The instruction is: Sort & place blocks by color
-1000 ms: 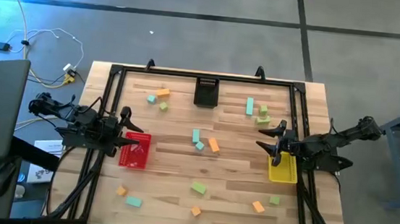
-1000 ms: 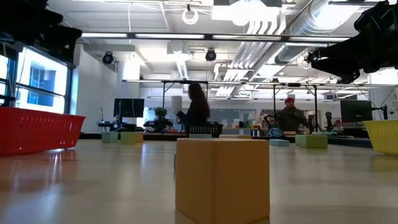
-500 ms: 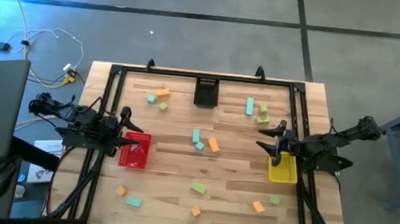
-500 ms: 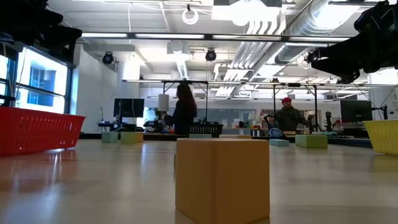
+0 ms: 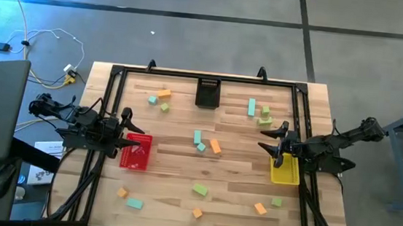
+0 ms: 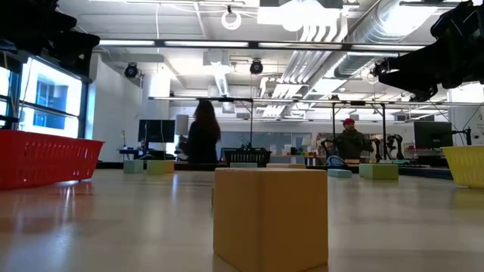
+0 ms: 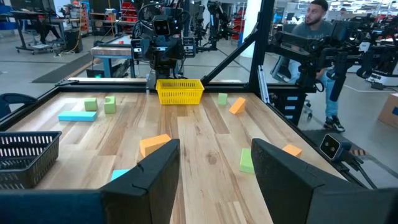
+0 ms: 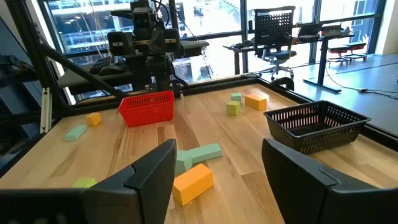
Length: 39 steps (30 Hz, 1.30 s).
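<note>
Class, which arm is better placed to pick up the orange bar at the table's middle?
Probably the right: its open claw sits nearer the orange bar than the open left claw does.

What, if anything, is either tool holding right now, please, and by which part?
Nothing is held. The left tool and the right tool are both open and empty; the blocks lie on the table.

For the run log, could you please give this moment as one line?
left gripper: open, over red bin | right gripper: open, by yellow bin | blocks: scattered, none held
</note>
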{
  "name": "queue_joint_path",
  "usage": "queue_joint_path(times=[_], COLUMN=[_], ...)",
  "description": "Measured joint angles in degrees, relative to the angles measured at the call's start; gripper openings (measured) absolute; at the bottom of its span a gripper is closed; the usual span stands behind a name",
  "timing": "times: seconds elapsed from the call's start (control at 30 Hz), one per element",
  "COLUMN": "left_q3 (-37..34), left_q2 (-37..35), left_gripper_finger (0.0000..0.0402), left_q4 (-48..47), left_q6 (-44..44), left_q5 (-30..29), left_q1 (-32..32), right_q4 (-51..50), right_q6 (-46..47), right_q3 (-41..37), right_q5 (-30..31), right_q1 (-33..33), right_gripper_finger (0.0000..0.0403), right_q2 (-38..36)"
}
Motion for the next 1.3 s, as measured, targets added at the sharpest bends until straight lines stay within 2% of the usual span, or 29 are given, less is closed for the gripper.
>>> queue_joint_path(times=[0.7,0.87,1.07,1.3], left_q3=[0.0,0.0,0.0,0.0], left_q2=[0.0,0.0,0.0,0.0], left_gripper_finger=[0.0186,0.0186,0.0186,0.0186], left_q4=[0.0,0.4,0.4,0.1], left_q6=[0.1,5.0,4.5,-0.4], left_q5=[0.0,-0.3,-0.3,-0.5], left_q1=[0.0,0.0,0.0,0.0], right_q4=[0.0,0.0,0.0,0.0], right_q6=[0.0,0.0,0.0,0.0], right_q3=[0.0,0.0,0.0,0.0], right_q5=[0.0,0.0,0.0,0.0], right_q1=[0.0,0.0,0.0,0.0], right_gripper_finger=[0.0224,0.0224,0.0224,0.0224], right_q2=[0.0,0.0,0.0,0.0])
